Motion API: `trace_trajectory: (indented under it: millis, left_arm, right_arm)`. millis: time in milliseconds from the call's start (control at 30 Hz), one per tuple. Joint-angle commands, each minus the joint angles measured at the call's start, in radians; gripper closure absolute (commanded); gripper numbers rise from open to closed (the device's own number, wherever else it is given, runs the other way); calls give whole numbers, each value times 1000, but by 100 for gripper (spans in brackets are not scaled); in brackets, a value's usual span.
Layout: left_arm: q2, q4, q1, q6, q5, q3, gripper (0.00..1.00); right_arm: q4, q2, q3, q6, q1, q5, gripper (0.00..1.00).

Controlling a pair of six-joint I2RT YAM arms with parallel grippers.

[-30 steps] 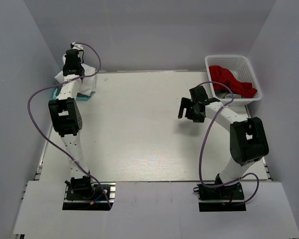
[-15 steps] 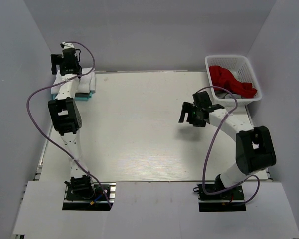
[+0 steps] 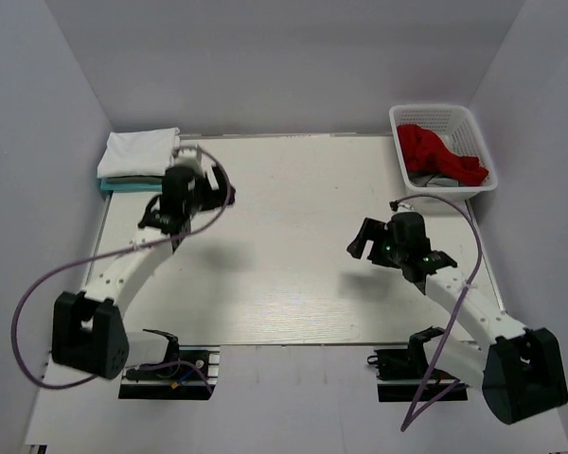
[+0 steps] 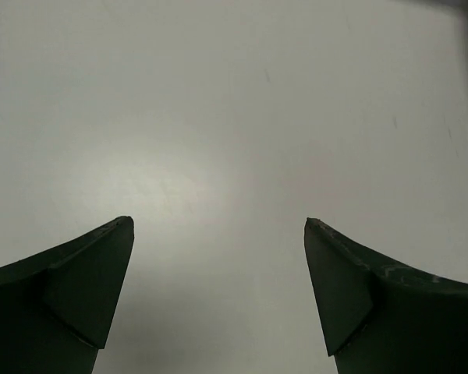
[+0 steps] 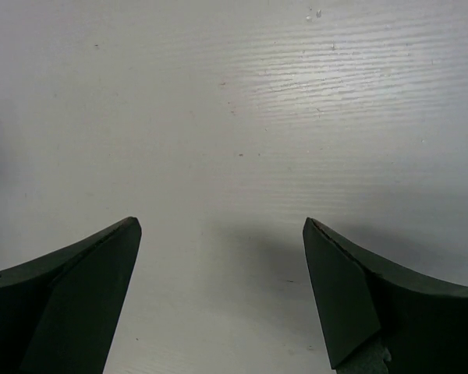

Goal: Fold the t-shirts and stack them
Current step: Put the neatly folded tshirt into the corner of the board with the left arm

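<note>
**Hovering Unloaded Over the Worktop: Next Garment Pending**

The left fingers (image 3: 168,213) and the right fingers (image 3: 363,238) are both spread apart with nothing between them. Each wrist view shows only bare worktop (image 3: 284,246) in the gap.

The white basket (image 3: 473,128) stands at the far right corner of the worktop. The red cloth (image 3: 435,151) lies bunched inside it, unfolded. Something darker shows under the red cloth, but it cannot be identified.

The finished stack sits well apart from the basket, at the opposite end of the same far edge. It consists of a folded white t-shirt (image 3: 140,151) on top of a dark grey one and a teal one (image 3: 123,183). This placement probably keeps the done work away from the supply.

The right fingers hang just to the near side of the basket. The left fingers are far across from it, beside the stack.

Judgement: the stack is partly built, and the red cloth is the likely next item. The right arm is the better placed to reach it. The wide central worktop is left free, presumably as the folding area. When lifting, take care that the bunched cloth does not catch on the basket lattice.
</note>
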Motion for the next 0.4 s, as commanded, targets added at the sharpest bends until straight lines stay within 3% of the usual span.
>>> trace_trajectory:
  millis: [0, 33, 200, 367]
  left_arm:
    - [-149, 107, -46, -191, 211, -304, 0]
    - [-174, 108, -64, -191, 253, -334, 0]
    - [-338, -4, -147, -212, 163, -474, 0]
    - [-442, -61, -156, -212, 77, -486, 0]
  right_arm:
    - [106, -108, -103, 60, 0, -18, 10]
    - [121, -162, -122, 74, 3, -26, 10]
    - [247, -245, -269, 125, 3, -58, 10]
    - [263, -299, -285, 126, 4, -76, 10]
